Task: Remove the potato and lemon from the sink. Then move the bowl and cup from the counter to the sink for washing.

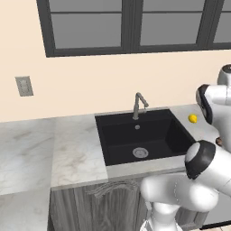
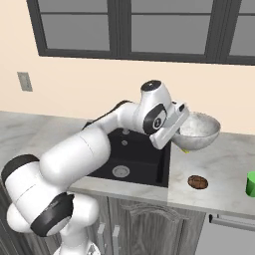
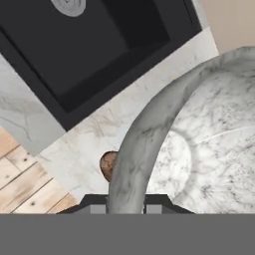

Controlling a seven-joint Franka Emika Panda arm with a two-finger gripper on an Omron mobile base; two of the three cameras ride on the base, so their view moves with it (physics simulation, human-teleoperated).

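My gripper (image 2: 180, 133) is shut on the near rim of the marbled whitish-grey bowl (image 2: 199, 130), which hangs tilted in the air above the counter just right of the sink (image 2: 144, 160). In the hand view the bowl (image 3: 209, 149) curves up from between my fingertips (image 3: 127, 205). The brown potato (image 2: 197, 182) lies on the counter below the bowl, and the hand view catches the potato (image 3: 106, 166) beside the rim. On the counter at the black sink's (image 1: 122, 135) far right corner rests the yellow lemon (image 1: 192, 118). The green cup (image 2: 251, 183) stands at the right edge.
The grey faucet (image 1: 139, 104) rises behind the basin, and the round drain (image 1: 140, 152) sits in its floor. Marble counter (image 1: 72, 149) stretches left of the sink. Windows line the wall above. Wooden floor (image 3: 20, 184) shows past the counter's front edge.
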